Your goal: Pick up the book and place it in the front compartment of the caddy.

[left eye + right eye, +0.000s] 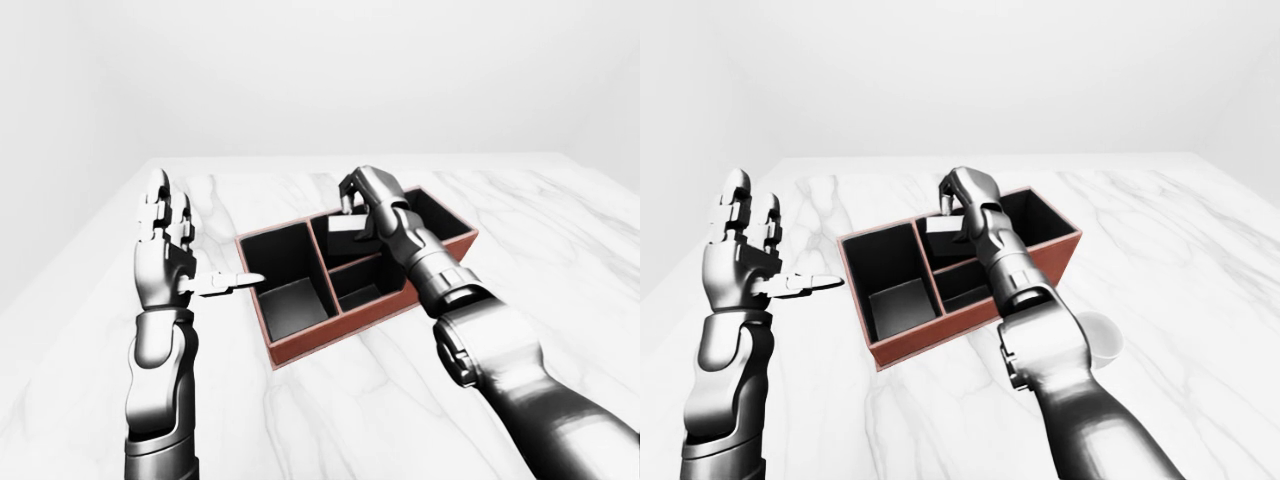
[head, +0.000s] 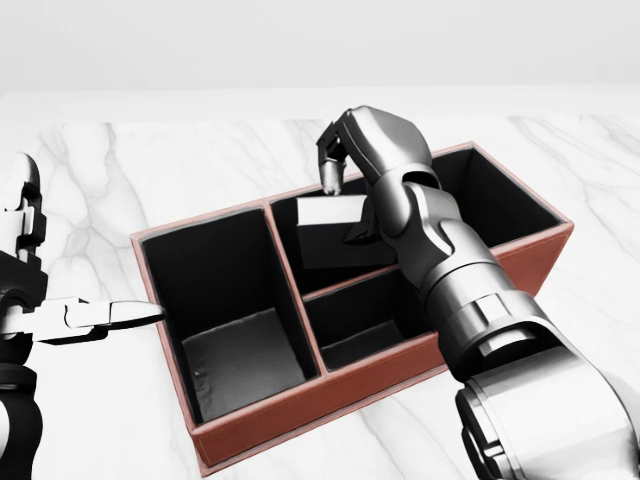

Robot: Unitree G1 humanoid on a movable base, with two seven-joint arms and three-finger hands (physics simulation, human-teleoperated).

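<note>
Over the caddy on the worktop, right hand fingers pinched the book, edge-down to fit the upper-middle compartment. Left hand idled, fingers spread.

From my station I can make out no writing, label, brand, number or sign in any of the three views. The book shows only a plain pale top edge and a dark blank face, and the caddy has bare reddish-brown walls with nothing printed on them. The marble desk carries only its grey veining, and the metal shells of my arms are unmarked.
</note>
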